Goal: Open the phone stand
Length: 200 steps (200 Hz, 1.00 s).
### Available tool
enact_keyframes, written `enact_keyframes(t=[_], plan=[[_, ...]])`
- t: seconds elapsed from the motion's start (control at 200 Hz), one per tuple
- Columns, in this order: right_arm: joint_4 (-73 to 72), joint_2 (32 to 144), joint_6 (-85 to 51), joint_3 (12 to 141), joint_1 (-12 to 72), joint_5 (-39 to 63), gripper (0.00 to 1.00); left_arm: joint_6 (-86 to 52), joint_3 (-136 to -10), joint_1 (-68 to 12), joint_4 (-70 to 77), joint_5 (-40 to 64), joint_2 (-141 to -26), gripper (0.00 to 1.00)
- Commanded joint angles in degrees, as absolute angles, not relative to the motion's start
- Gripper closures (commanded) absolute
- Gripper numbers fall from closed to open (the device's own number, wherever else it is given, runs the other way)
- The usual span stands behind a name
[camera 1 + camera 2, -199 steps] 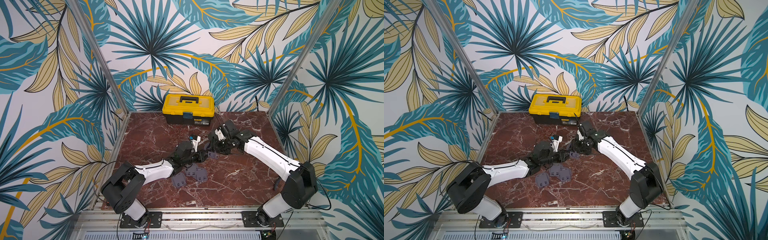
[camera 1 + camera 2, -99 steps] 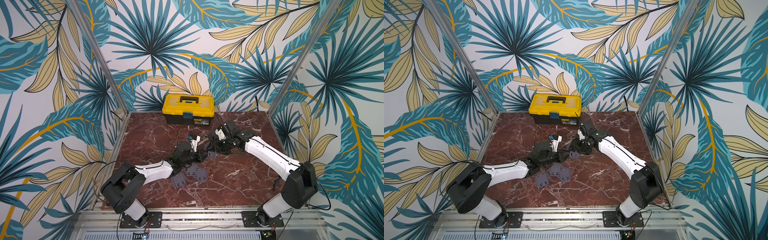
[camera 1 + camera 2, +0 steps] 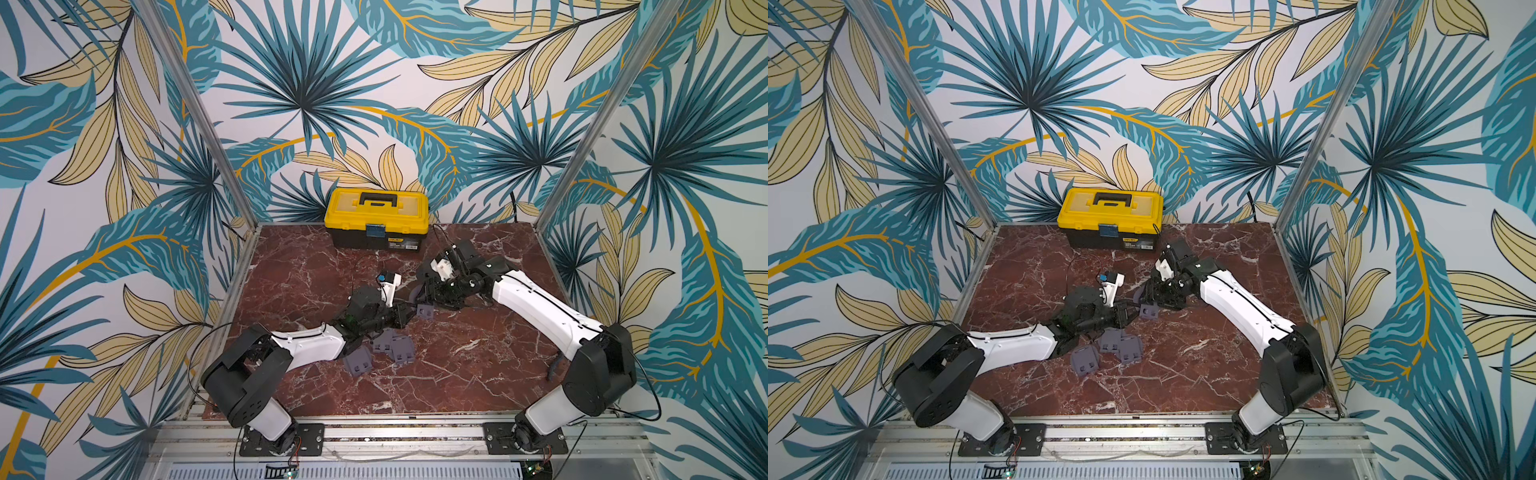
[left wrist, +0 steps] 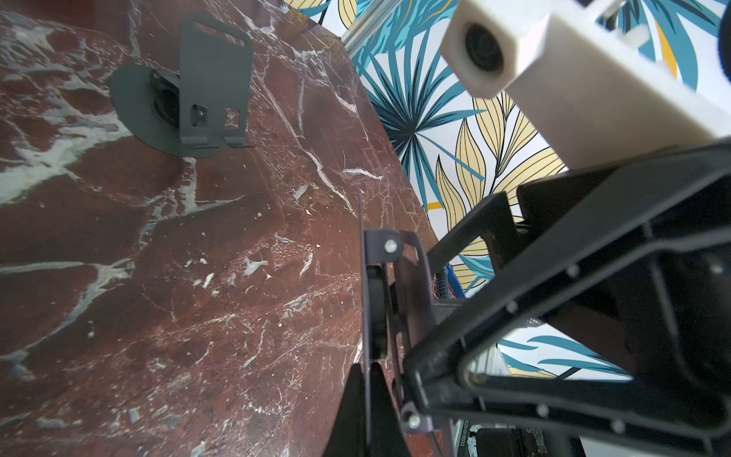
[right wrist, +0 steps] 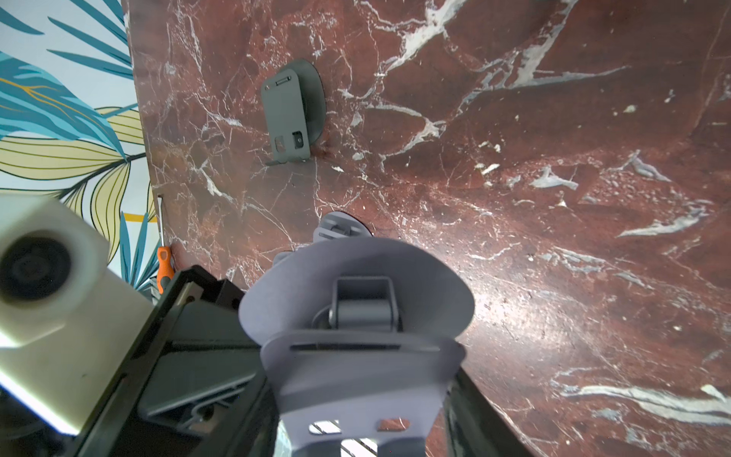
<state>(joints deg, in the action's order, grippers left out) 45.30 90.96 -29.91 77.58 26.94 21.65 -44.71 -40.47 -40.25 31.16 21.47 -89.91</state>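
- On the left, the left arm [image 3: 307, 347] reaches low across the bench [image 3: 457, 374] toward its middle. Three grey folded stands [image 3: 386, 351] lie in a tight cluster just beside its wrist.
- Behind them, a yellow toolbox [image 3: 376, 216] sits shut against the back wall.
- The left gripper [image 3: 404, 317] is pressed together on a thin plate edge of the phone stand, as we see in the left wrist view.
- The phone stand [image 3: 424, 311] is near the middle of the bench, between the two grippers. Its plate is swung away from its round base. It is held clear of the bench.
- The right gripper [image 3: 436, 296] pinches the phone stand from the other side, with its jaws on either side of the plate.
- In both wrist views a dark grey stand [image 5: 294, 114] stands open on the bench, well apart from the held one. An orange-handled screwdriver [image 5: 164, 269] lies at the bench edge by the wall.
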Motion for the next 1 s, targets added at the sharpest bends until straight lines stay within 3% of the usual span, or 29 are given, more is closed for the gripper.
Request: enact_keyframes(t=[0.0,0.997], plan=[[52.0,89.1,-27.3,79.1,25.9,23.1,0.64,-43.2,-37.9,-38.7,25.8,15.8,-89.9,1.00],[67.0,91.3,-17.2,83.3,25.6,28.0,0.65,-25.5,-37.7,-38.8,10.0,8.0,-81.6,1.00]])
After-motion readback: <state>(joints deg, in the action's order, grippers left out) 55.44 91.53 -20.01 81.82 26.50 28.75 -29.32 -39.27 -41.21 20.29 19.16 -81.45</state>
